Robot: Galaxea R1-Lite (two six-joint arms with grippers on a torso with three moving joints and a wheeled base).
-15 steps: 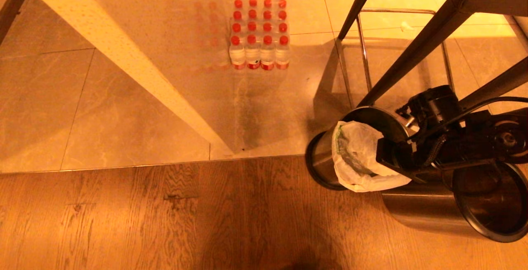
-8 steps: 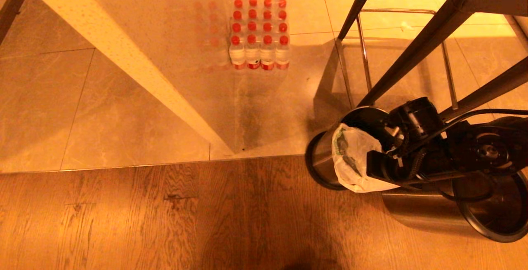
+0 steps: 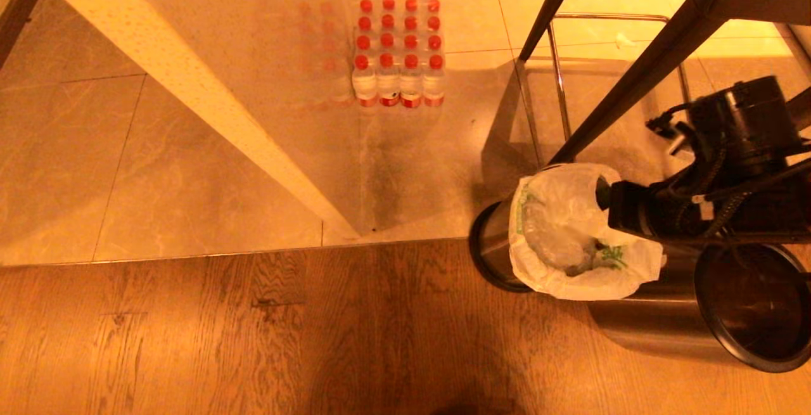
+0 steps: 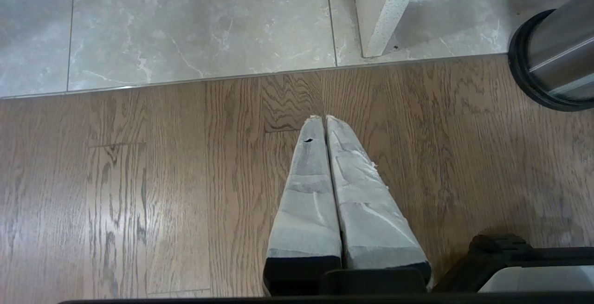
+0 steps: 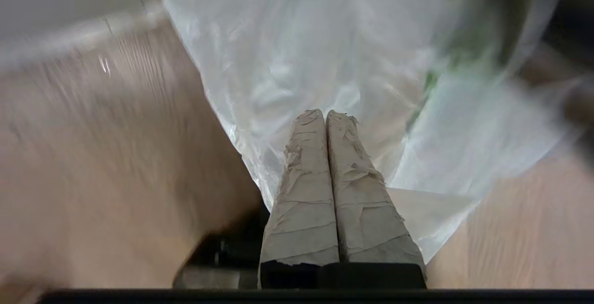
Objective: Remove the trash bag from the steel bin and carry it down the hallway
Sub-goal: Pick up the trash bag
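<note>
Two steel bins stand close together at the right of the head view: the steel bin (image 3: 491, 237) with the black ring trim, and a second, wider bin (image 3: 747, 307) just beside it, nearer the camera, its dark inside showing. The trash bag (image 3: 570, 237), thin and white with green print, bulges out of the steel bin's mouth and drapes over its rim. The right gripper (image 5: 326, 114) has its taped fingers pressed together on the bag's plastic, which spreads all around the tips in the right wrist view. Crowding that spot are dark slanting furniture legs (image 3: 627, 85) that cross just above the bin and the right arm, and a chrome tube frame (image 3: 557, 85) on the tiles behind. A pale wall corner (image 3: 190, 92) juts toward the seam where the grey marbled tiles (image 3: 95, 168) meet the wooden floor (image 3: 253, 339). A pack of water bottles with red caps (image 3: 398, 54) sits on the tiles, well apart from the bin. The left gripper (image 4: 325, 118) hangs over the wooden floor, fingers together and holding nothing.
</note>
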